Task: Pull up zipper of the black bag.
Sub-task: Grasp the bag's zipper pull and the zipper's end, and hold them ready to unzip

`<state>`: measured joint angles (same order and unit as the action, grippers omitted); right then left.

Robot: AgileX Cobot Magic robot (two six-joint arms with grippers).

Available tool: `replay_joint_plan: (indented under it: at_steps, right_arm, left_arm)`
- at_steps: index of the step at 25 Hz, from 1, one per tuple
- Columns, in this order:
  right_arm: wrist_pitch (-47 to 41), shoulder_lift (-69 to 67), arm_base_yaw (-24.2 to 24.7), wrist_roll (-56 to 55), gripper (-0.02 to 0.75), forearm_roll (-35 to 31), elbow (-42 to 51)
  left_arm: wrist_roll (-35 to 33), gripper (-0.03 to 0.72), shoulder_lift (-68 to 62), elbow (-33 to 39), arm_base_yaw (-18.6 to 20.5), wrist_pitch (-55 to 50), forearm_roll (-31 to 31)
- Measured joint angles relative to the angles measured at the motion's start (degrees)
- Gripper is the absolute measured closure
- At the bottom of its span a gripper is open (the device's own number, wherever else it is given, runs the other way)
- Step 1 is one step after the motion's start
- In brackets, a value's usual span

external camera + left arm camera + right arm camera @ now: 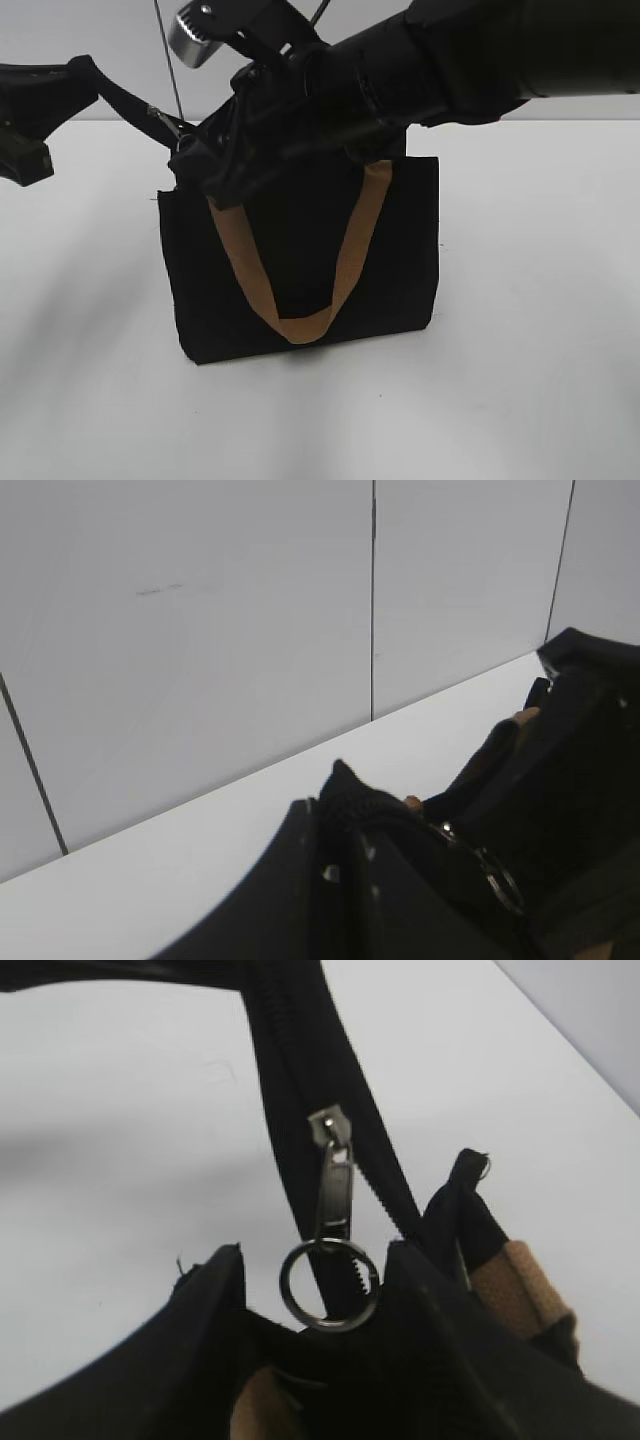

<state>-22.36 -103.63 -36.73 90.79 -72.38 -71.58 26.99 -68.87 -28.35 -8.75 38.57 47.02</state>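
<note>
Bag: the black bag [300, 260] stands upright at frame centre on a white table [540, 380], tan handle [300, 325] hanging down its front.
Zipper: the zipper [333, 1185] hangs at centre of the right wrist view, long axis near vertical, ring [329, 1285] lowest, zip line running to the upper left.
Left gripper [345, 805]: at upper left of the exterior view, clamped on the bag's pulled-out corner.
Right gripper [215, 165]: over the bag's top left; open, cannot tell how far or whether it is moving, jaws stand either side of the ring.
Doing it well: keep the corner taut, pinch the tab itself, draw along the zip line, not sideways.
</note>
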Motion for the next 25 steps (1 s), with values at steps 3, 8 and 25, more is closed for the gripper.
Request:
replay_joint_plan:
  at_steps: [3, 8, 25]
  right_arm:
    - [1.1, -0.8, 0.0, 0.0, 0.379, 0.0, 0.0]
    - [2.3, -0.8, 0.0, -0.1, 0.379, 0.1, 0.0]
    - [-2.3, -0.8, 0.0, -2.9, 0.498, 0.1, 0.0]
  left_arm:
    - [0.0, 0.659, 0.0, 0.0, 0.0, 0.0, 0.0]
    - [0.0, 0.659, 0.0, 0.0, 0.0, -0.1, 0.0]
    - [0.0, 0.659, 0.0, 0.0, 0.0, -0.3, -0.1]
